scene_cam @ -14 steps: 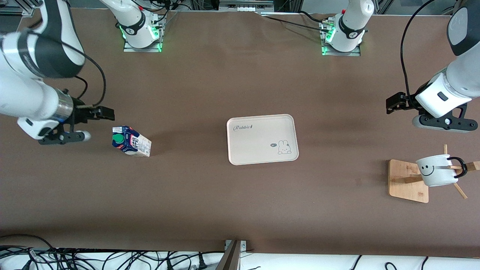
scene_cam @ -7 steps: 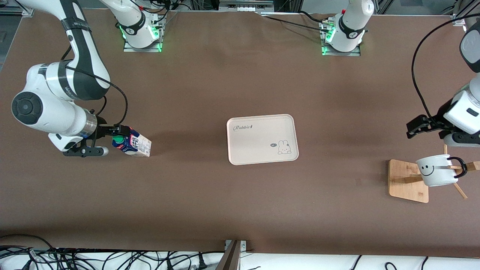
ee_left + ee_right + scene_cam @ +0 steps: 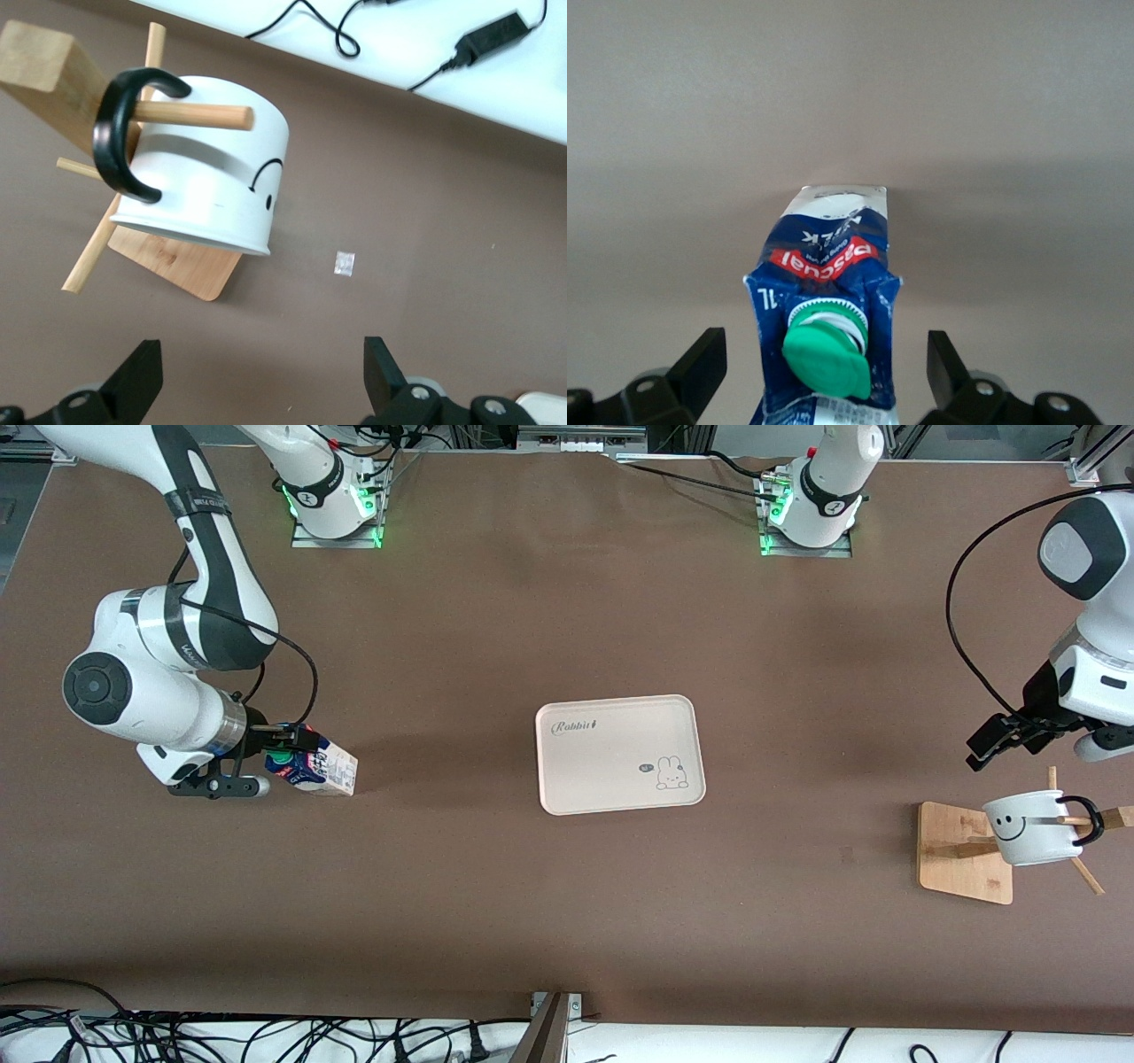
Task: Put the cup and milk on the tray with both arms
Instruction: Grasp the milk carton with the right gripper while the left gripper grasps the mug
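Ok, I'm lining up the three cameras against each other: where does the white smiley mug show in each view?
Front view: the mug hangs on the wooden stand toward the left arm's end of the table.
Left wrist view: the mug hangs by its black handle on a wooden peg, above the open jaws.
Right wrist view: not in it; only the milk carton shows.
Shared landmark: the wooden stand, in the front and left wrist views.

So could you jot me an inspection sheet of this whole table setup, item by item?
Surface: brown table, bare around the things.
Job's things: tray mid-table, nothing on it; milk upright toward the right arm's end; cup hung by its handle on a wooden stand toward the left arm's end.
Clutter: nothing seen.
Grippers: right pincer open around the milk's top; left pincer open, above the table by the cup.
Cables: black leads on both arms.
Surroundings: loose cables past the table's near edge.
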Robot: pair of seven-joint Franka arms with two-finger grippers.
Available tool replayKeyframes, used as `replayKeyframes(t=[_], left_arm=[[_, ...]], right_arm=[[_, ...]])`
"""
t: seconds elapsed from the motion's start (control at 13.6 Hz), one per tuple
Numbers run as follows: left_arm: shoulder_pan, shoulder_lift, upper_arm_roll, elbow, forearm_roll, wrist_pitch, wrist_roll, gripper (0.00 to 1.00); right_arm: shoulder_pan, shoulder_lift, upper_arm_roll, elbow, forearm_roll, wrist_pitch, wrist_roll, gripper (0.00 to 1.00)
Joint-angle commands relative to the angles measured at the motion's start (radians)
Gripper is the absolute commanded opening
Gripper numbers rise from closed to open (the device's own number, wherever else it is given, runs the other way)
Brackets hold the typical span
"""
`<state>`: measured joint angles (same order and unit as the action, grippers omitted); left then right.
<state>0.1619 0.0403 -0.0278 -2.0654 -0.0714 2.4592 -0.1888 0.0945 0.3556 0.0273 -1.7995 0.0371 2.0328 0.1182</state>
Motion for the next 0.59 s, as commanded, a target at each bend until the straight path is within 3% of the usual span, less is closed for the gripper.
replayKeyframes(t=[0.0, 0.29, 0.44, 0.51], left_arm=[[0.014, 0.001, -0.011, -0.041, -0.108, 0.092, 0.000, 1.00], [0.024, 0.076, -0.012, -0.016, -0.116, 0.249, 0.060, 1.00], [0.033, 0.096, -0.012, -0.007, -0.117, 0.274, 0.065, 1.00], [0.039, 0.113, -0.014, 0.011, -0.119, 0.279, 0.065, 1.00]], right_arm=[[0.002, -0.012, 0.000, -0.029, 0.003, 0.027, 0.015, 0.97], [0.002, -0.012, 0.000, -0.040, 0.000, 0.032, 0.015, 0.74], [0.002, -0.010, 0.000, -0.038, 0.000, 0.032, 0.014, 0.50], [0.002, -0.010, 0.000, -0.038, 0.000, 0.032, 0.014, 0.43]])
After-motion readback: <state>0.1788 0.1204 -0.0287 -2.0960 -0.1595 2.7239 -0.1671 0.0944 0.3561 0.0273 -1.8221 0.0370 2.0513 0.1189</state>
